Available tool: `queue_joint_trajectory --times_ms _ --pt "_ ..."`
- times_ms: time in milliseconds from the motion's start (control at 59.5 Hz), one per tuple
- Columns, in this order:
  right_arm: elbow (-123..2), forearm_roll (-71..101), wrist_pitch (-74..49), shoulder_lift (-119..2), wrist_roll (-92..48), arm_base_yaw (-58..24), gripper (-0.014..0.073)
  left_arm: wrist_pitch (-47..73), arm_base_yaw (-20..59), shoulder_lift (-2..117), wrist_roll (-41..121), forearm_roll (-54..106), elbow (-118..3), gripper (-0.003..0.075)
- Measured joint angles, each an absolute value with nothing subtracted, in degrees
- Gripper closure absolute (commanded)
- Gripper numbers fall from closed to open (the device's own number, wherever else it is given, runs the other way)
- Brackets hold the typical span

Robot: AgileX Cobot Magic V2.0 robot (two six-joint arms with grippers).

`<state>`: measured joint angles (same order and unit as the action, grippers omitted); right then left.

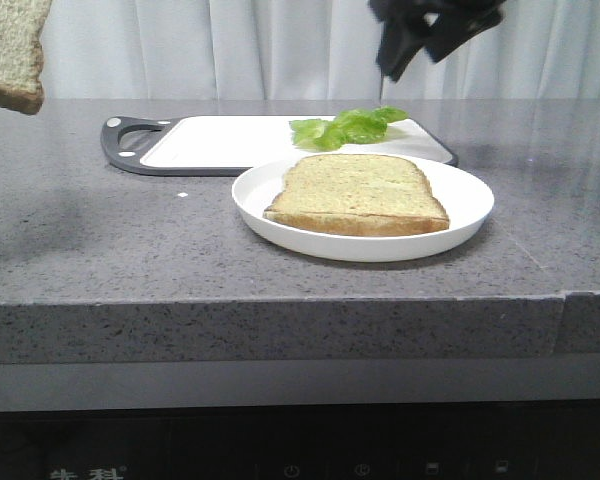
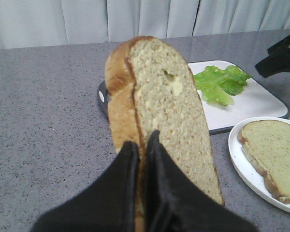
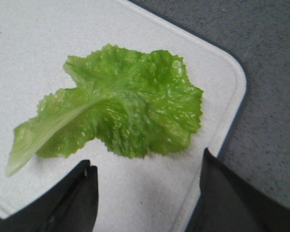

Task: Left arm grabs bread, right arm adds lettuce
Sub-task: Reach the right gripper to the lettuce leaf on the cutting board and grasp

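Observation:
My left gripper [image 2: 144, 142] is shut on a slice of tan wholemeal bread [image 2: 159, 111] and holds it on edge high above the counter; the slice shows at the top left of the front view [image 1: 12, 50]. A second slice [image 1: 358, 194] lies flat on a white plate [image 1: 270, 212]. The green ruffled lettuce [image 3: 121, 112] lies on the white cutting board [image 3: 34, 43], near its corner. My right gripper [image 3: 147, 162] is open and empty, hovering above the board just short of the leaf. In the front view it shows as a black part [image 1: 425, 35] high above the lettuce [image 1: 348, 127].
The cutting board [image 1: 220, 142] has a dark rim and handle and lies behind the plate on the grey stone counter [image 1: 100, 230]. A white curtain hangs behind. The counter's front edge is near the plate.

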<state>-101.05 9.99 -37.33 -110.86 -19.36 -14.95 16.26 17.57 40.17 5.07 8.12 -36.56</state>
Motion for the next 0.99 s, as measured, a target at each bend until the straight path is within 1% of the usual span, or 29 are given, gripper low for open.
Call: queue_joint_trajectory --times_ms 185,319,370,387,437,555,706,723,807,858,992 --pt "-112.86 9.99 -43.65 -120.81 -19.36 -15.08 0.012 16.26 17.57 40.17 5.07 8.12 -36.56 0.0741" --pt "-117.48 9.99 -45.75 -124.96 -19.36 -15.08 0.0122 16.26 17.57 40.17 5.07 8.12 -36.56 0.0741" --pt "-118.92 9.99 -45.92 -126.11 -19.49 -15.08 0.0141 16.26 17.57 40.17 5.07 8.12 -36.56 0.0741" --pt "-119.18 9.99 -45.92 -126.39 -19.49 -15.08 0.0152 16.26 17.57 40.17 5.07 8.12 -36.56 0.0741" --pt "-119.78 9.99 -46.02 -127.3 -19.49 -15.08 0.022 16.29 17.57 40.17 5.07 8.12 -36.53 0.0741" --pt "-119.89 10.09 -46.28 -127.64 -19.49 -15.08 0.0402 16.39 17.57 40.17 5.07 8.12 -36.53 0.0741" --pt "-119.98 10.09 -46.42 -127.64 -19.49 -15.08 0.0535 16.39 17.57 40.17 5.07 8.12 -36.53 0.0741" --pt "-119.98 10.09 -46.42 -127.64 -19.49 -15.08 0.057 16.39 17.57 40.17 5.07 8.12 -36.53 0.0741" --pt "-119.98 10.09 -46.46 -127.64 -19.49 -15.08 0.0673 16.39 17.57 40.17 5.07 8.12 -36.53 0.0741" --pt "-120.12 10.09 -46.68 -127.64 -19.49 -15.08 0.0653 16.39 17.57 40.17 5.07 8.12 -36.53 0.0741" --pt "-120.49 11.13 -47.53 -127.14 -19.49 -15.08 0.0655 16.42 17.57 40.17 5.07 8.12 -36.53 0.0741"
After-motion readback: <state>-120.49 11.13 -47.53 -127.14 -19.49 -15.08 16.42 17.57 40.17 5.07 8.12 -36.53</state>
